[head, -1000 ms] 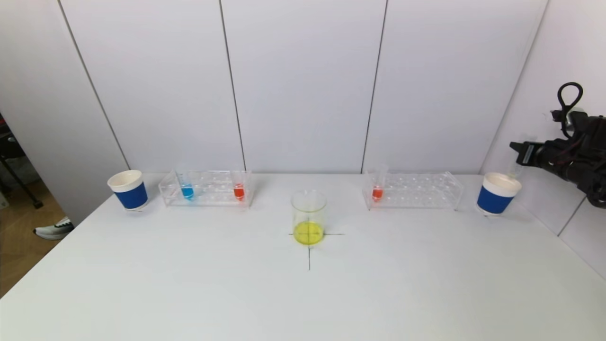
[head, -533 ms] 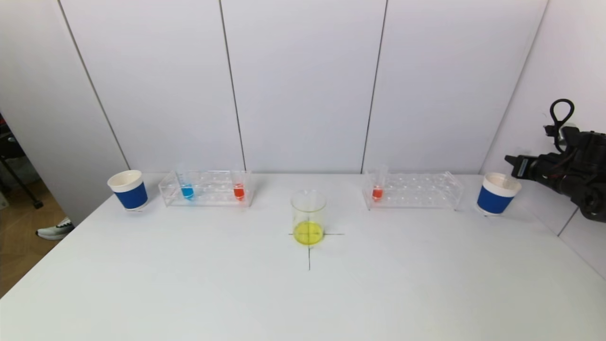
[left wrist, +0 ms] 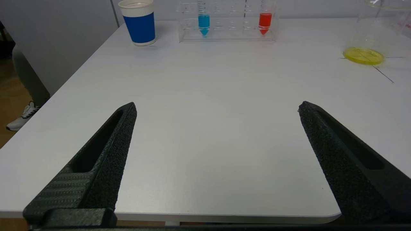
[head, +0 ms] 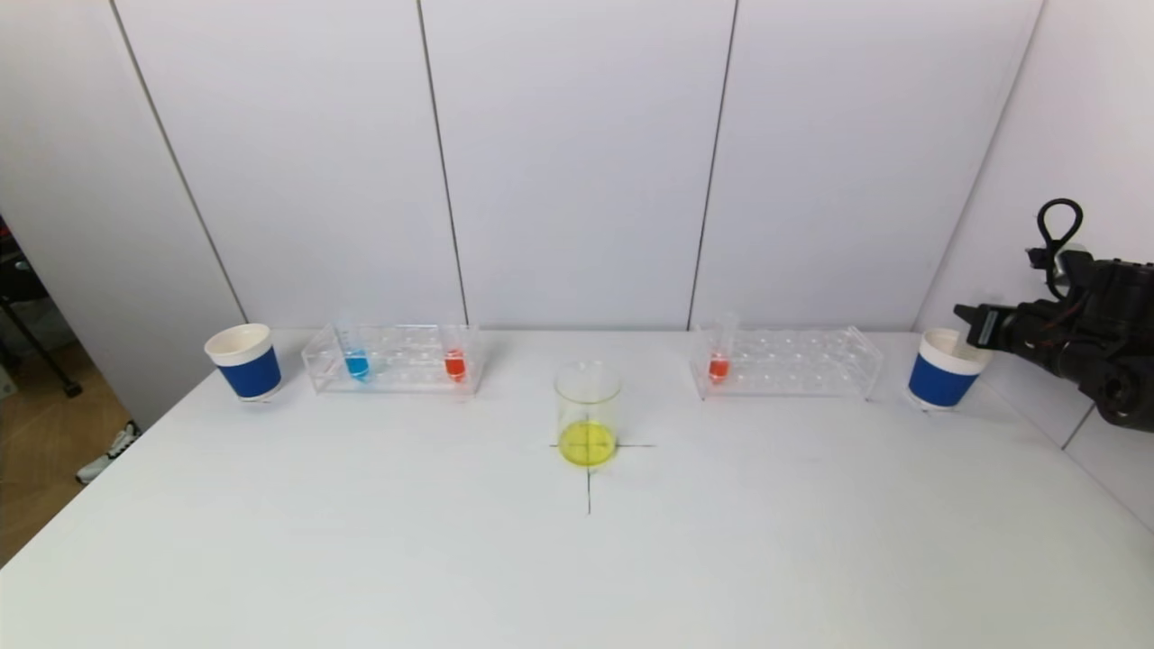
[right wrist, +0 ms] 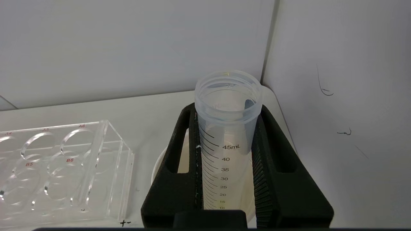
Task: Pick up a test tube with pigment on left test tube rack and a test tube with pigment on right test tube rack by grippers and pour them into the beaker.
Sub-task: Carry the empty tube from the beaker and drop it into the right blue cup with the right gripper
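Note:
My right gripper (right wrist: 227,109) is shut on a clear, empty-looking graduated test tube (right wrist: 224,144), held upright over the mouth of the right blue paper cup (head: 942,370); the tube's lower end is hidden. The beaker (head: 587,410) at the table's middle holds yellow liquid. A blue test tube (head: 356,363) and a red one (head: 454,363) stand in the left rack (head: 392,358). The right rack (head: 784,362) holds one red tube (head: 718,365). My left gripper (left wrist: 217,105) hangs open and empty over the table's near left edge.
A second blue paper cup (head: 244,361) stands left of the left rack. The side wall runs close behind the right cup and my right arm (head: 1091,351). A black cross (head: 590,478) marks the beaker's spot. A shoe lies on the floor at far left.
My right gripper has come down and a little leftward with the tube, closer over the right cup. The left gripper has stayed still.

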Tool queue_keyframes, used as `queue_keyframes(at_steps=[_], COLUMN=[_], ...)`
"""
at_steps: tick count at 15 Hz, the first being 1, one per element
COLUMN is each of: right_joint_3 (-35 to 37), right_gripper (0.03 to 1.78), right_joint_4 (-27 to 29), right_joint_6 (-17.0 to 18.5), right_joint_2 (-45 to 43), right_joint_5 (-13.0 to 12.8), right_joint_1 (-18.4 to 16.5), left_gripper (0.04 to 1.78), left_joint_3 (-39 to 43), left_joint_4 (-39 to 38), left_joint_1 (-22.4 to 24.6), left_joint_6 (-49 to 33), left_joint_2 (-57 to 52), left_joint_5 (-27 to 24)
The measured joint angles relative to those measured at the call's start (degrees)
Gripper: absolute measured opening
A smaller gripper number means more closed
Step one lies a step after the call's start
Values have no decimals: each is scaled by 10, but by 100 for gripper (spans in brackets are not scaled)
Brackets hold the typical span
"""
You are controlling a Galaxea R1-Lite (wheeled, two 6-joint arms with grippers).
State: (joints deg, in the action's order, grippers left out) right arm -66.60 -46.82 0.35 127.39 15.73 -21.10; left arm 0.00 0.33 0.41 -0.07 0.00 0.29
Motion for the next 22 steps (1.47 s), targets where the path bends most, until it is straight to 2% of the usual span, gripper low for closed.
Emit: queue_keyframes(at_steps=[12, 15, 18, 22], right_joint_3=[2, 5, 7, 8], right_gripper=[49, 53, 75, 136], right_joint_4=[-5, -27, -40, -40], right_joint_6=[1, 2, 1, 2], right_joint_2=[5, 8, 14, 15], right_joint_5=[0, 0, 0, 0], right_joint_1=[1, 1, 2, 3], left_gripper=[176, 176, 176, 176], left_joint_3=[0, 0, 0, 0], left_joint_4=[0, 0, 0, 0], left_joint_1=[0, 0, 0, 0], left_joint_6=[0, 0, -1, 0], left_joint_2=[0, 0, 0, 0], left_joint_5=[0, 0, 0, 0])
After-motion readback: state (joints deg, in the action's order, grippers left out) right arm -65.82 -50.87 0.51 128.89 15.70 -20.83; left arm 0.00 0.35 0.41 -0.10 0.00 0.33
